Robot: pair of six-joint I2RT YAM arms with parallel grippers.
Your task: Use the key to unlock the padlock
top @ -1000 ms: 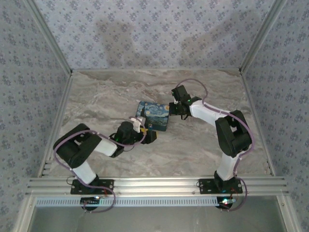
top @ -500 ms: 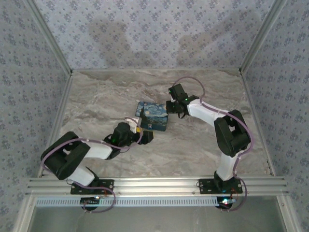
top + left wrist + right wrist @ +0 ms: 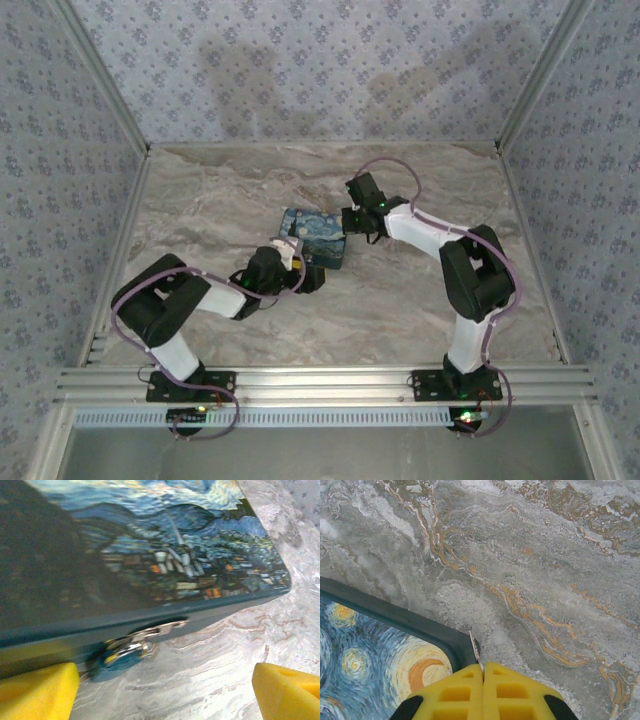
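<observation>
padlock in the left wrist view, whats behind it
The painted box, its dark front wall, where the padlock hangs from a silvery hasp. The wall patch directly behind it is covered.

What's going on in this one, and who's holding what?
Two arms are working around a painted box on the marble table. The left hand is open, and the tiny blue padlock on the box's hasp lies just ahead between its yellow fingertips, untouched. The right hand is shut at a corner of the box, pinching a thin silvery blade that looks like the key. The key has not yet reached the padlock.
</observation>
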